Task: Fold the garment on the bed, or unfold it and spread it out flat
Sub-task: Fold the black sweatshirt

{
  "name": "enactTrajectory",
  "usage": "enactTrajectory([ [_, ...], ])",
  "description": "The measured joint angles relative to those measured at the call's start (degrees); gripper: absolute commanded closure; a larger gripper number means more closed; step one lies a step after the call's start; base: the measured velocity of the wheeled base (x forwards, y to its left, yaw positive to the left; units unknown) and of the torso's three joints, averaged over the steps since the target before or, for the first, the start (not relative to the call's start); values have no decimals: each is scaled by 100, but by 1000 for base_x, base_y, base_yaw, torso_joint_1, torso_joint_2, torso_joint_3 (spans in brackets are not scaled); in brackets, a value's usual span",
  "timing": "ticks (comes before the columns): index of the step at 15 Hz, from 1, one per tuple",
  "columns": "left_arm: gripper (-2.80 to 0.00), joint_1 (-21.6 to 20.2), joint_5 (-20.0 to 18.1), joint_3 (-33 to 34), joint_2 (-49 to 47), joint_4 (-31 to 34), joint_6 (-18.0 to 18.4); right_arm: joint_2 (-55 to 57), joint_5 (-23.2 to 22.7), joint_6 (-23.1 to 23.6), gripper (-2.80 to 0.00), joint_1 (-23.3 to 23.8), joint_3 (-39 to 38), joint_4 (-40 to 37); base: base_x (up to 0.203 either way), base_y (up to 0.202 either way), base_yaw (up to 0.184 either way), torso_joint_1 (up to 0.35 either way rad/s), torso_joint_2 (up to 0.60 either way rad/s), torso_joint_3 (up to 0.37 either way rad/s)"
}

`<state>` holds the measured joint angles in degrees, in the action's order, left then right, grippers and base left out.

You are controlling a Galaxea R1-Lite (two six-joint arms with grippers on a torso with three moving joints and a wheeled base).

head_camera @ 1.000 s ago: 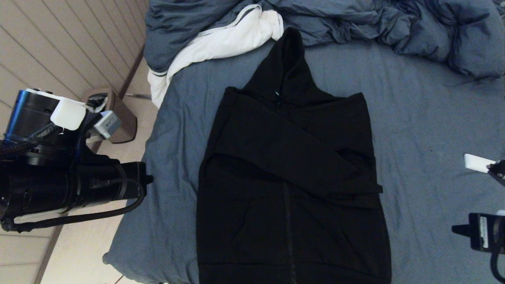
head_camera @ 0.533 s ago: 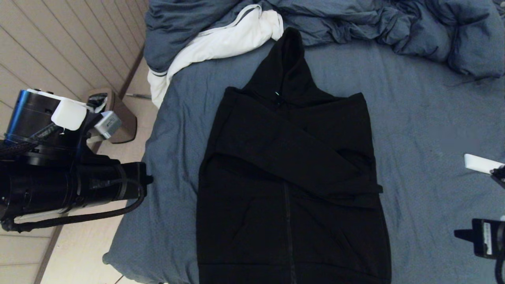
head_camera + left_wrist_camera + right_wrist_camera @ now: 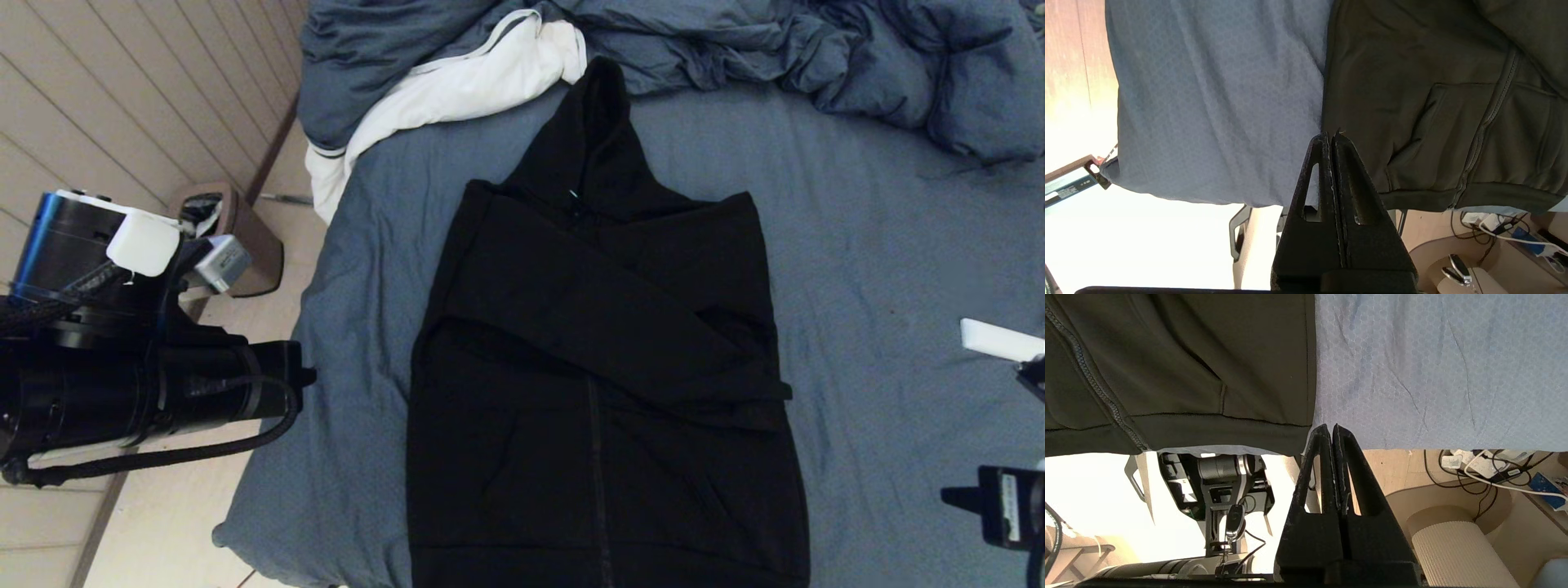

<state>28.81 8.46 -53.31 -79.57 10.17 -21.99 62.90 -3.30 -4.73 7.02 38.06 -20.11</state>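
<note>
The black hooded garment (image 3: pixel 604 384) lies front up on the bed (image 3: pixel 882 245), hood toward the far end, both sleeves folded across the chest, hem at the near edge. In the left wrist view my left gripper (image 3: pixel 1331 136) is shut and empty, hovering off the garment (image 3: pixel 1433 102) by its left side edge above the hem. In the right wrist view my right gripper (image 3: pixel 1329 428) is shut and empty, beside the garment's (image 3: pixel 1188 367) right hem corner, over the sheet (image 3: pixel 1433 367). In the head view only the arms' bodies show at the left and right edges.
A rumpled blue-grey duvet (image 3: pixel 735 41) with white lining (image 3: pixel 457 90) is heaped along the bed's far end. A bin (image 3: pixel 245 245) stands on the floor left of the bed. Cables and a power strip (image 3: pixel 1478 465) lie on the floor near the foot.
The right arm's parts at the right edge of the head view have slid slightly down and outward. The garment and the left arm have stayed put.
</note>
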Motion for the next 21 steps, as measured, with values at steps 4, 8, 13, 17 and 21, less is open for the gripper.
enactTrajectory([
  [4, 0, 2, -2, 19, 5, 2, -2, -30, 0, 0, 0, 0, -83, -1, 0, 0, 0, 0, 0, 0],
  [8, 0, 1, -8, 23, 24, 5, -11, -73, 3, -6, 0, 0, -129, 2, 0, 0, 0, 0, 0, 0],
  [13, 0, 2, -41, 89, 30, -26, -30, -123, 17, 0, 0, 11, -190, 2, 0, 0, 0, 0, 0, 0],
  [17, 0, 2, -45, 108, 30, -29, -50, -201, 20, 3, 0, 24, -199, 5, 0, 0, 0, 0, 0, 0],
  [21, 0, 2, -4, 166, 94, -11, -57, -260, 11, -1, 0, 6, -274, 19, 0, 0, 0, -126, 276, 151],
])
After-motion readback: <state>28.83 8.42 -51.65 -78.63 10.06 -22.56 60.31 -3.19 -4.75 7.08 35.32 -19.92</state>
